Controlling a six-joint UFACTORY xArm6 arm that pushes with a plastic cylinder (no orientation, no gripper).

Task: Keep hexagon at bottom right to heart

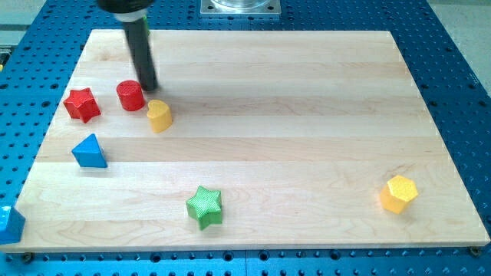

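A yellow hexagon (399,192) lies near the board's bottom right corner. A small yellow block (159,116), which looks like a heart, lies at the upper left, far from the hexagon. My dark rod comes down from the view's top left. My tip (149,89) rests on the board just above the yellow heart-like block and right beside the red cylinder (131,95), on its right side. I cannot tell whether the tip touches either one.
A red star (81,104) lies left of the red cylinder. A blue triangle (90,151) lies below them near the left edge. A green star (204,206) lies at the bottom middle. Another blue block (9,224) sits on the wooden board (291,115) at its bottom left corner.
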